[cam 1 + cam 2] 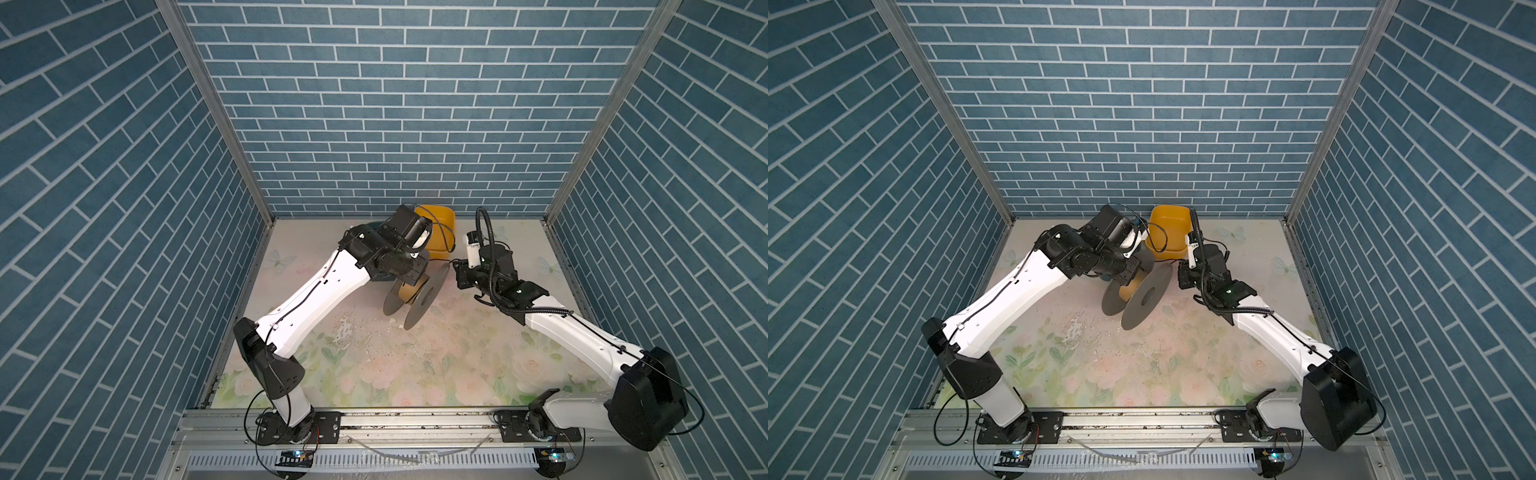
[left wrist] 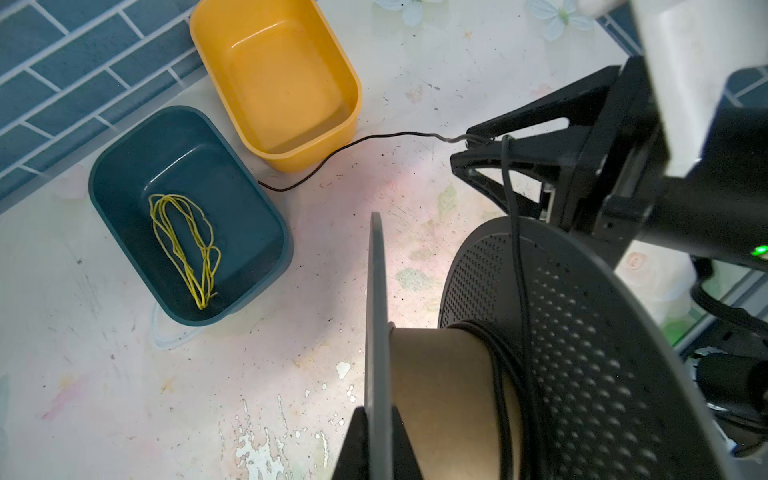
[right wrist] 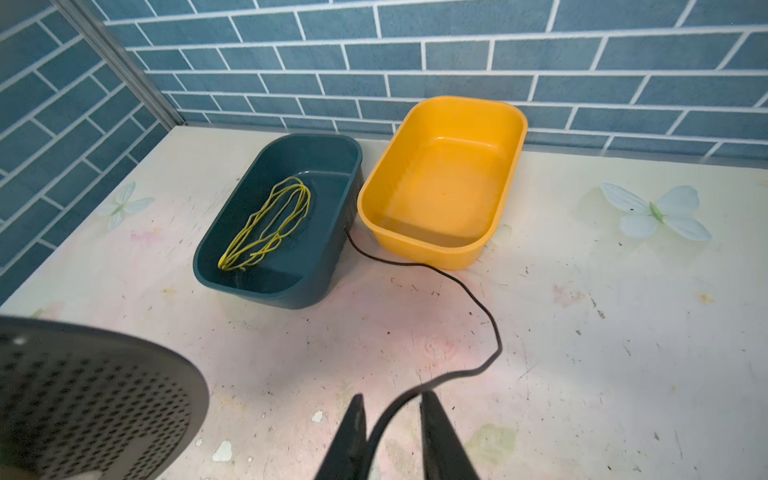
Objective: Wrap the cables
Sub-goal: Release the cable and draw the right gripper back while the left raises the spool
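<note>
I'm mid-winding: my left gripper (image 2: 376,415) pinches the spool (image 2: 440,374) by one disc, a few turns of cable (image 3: 498,343) sit on its core, and the rest runs loose between the spread jaws of my right gripper (image 3: 392,409) onto the table (image 3: 602,353), so next I'd close there and lay another turn.

two bins stand side by side at the back of the table (image 3: 582,332), near the wall (image 3: 415,62): the left bin (image 3: 316,286), with the strands (image 3: 270,224) in it, and the right bin (image 3: 436,257). the spool (image 1: 415,291) is mid-table in front of them, one flange in the left claw (image 2: 376,411). the cable (image 3: 478,303) runs from between the bins forward, between the parted jaws of the right claw (image 3: 392,397) right of the spool, onto the spool's core.
</note>
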You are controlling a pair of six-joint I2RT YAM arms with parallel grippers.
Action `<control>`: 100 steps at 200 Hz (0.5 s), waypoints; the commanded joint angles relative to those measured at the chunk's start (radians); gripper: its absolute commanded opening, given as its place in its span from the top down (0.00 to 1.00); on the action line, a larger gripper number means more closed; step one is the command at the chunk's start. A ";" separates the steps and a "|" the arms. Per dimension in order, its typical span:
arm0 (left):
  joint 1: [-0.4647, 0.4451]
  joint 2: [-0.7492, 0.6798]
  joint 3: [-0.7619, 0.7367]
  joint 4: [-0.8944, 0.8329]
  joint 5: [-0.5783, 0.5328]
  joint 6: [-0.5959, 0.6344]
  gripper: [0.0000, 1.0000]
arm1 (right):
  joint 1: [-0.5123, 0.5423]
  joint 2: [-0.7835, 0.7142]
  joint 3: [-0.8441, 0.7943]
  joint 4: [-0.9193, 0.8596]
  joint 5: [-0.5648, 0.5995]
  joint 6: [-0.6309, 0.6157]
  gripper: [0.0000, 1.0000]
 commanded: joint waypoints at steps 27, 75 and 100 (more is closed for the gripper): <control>0.061 -0.111 0.011 0.084 0.094 -0.016 1.00 | -0.016 -0.045 -0.039 0.019 -0.164 0.008 0.57; 0.097 -0.143 0.037 0.102 0.158 -0.036 1.00 | -0.017 -0.120 -0.095 0.036 -0.221 -0.016 0.38; 0.107 -0.147 0.067 0.099 0.163 -0.044 1.00 | -0.018 -0.157 -0.128 0.051 -0.221 -0.035 0.31</control>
